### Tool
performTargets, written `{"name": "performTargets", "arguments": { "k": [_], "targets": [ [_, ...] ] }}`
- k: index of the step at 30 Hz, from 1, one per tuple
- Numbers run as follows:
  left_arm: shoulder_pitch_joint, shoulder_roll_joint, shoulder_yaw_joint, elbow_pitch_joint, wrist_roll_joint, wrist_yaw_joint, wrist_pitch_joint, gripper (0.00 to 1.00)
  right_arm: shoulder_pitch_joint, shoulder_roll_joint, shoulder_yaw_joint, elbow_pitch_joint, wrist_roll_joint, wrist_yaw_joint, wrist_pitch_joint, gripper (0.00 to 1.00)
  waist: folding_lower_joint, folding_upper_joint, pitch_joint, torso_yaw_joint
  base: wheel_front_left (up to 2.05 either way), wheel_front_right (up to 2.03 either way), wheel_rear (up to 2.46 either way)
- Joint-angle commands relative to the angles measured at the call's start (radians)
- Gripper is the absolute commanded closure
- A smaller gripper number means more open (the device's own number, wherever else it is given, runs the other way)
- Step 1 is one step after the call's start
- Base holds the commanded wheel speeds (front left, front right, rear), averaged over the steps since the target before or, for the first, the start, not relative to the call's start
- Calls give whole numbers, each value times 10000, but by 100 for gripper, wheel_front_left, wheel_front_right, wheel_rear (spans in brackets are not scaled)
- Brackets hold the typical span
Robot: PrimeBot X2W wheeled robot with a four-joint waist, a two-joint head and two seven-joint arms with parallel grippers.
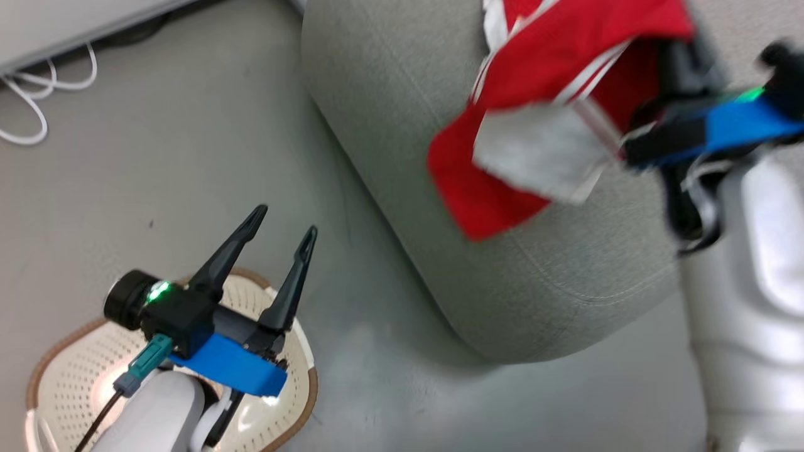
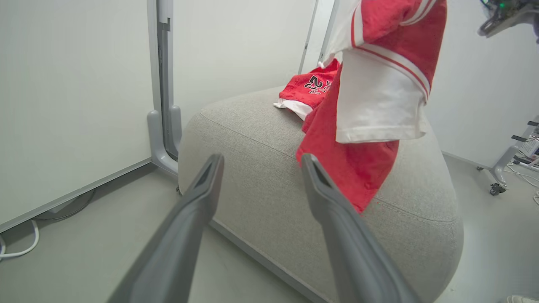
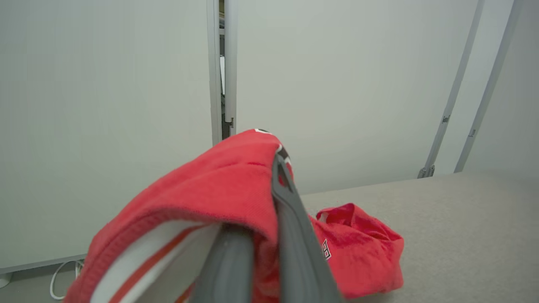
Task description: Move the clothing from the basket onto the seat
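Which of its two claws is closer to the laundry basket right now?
Left. The left gripper hangs open above the basket on the floor. The right gripper is off over the grey seat, clamped on a red garment.

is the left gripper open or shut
Open. The left gripper has its fingers spread apart, nothing between them, above the basket.
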State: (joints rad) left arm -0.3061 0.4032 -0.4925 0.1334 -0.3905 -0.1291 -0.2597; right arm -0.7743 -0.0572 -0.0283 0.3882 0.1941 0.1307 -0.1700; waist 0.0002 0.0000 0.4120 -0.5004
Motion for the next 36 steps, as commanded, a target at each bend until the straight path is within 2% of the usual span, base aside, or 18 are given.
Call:
{"name": "performTargets", "arguments": {
  "k": [1,6,8,12,17,21,25,31,36],
  "targets": [
    [-242,66,-25,-99,-11,-19,16,0,-279,-111,-170,25,-10,2,43,100,-2,0,629,338,0,0,0],
    [-754,402,-244,-712,46,-18,188,0,-1958,-485,-1409,197,102,3,523,100,-2,0,1671,596,0,0,0],
    [-896,546,-264,-983,112,-18,279,0,-2544,-873,-1853,226,45,2,695,100,-2,0,2049,665,0,0,0],
    [-1115,704,-223,-1463,138,-5,351,0,-3431,-1523,-2558,478,-513,3,804,100,-2,0,2605,807,0,0,0],
    [-1319,798,-275,-1937,246,12,446,0,-4070,-2039,-3623,1003,-1198,2,715,100,-2,0,3080,1004,0,0,0],
    [-1438,885,-265,-2235,297,32,519,0,-4108,-2066,-4057,1759,-1596,2,444,100,-2,0,3405,1114,0,0,0],
    [-1531,958,-266,-2351,329,61,554,0,-3808,-1819,-4505,2747,-1881,2,77,100,-2,0,3624,1193,0,0,0],
    [-1587,953,-394,-2252,400,96,597,0,-3615,-1597,-5398,4470,-2037,2,17,100,-2,0,3653,1359,0,0,0],
    [-1648,924,-400,-2183,386,150,539,0,-3789,-1679,-5897,5318,-2497,3,-135,100,-2,0,3580,1494,0,0,0]
  ]
}}
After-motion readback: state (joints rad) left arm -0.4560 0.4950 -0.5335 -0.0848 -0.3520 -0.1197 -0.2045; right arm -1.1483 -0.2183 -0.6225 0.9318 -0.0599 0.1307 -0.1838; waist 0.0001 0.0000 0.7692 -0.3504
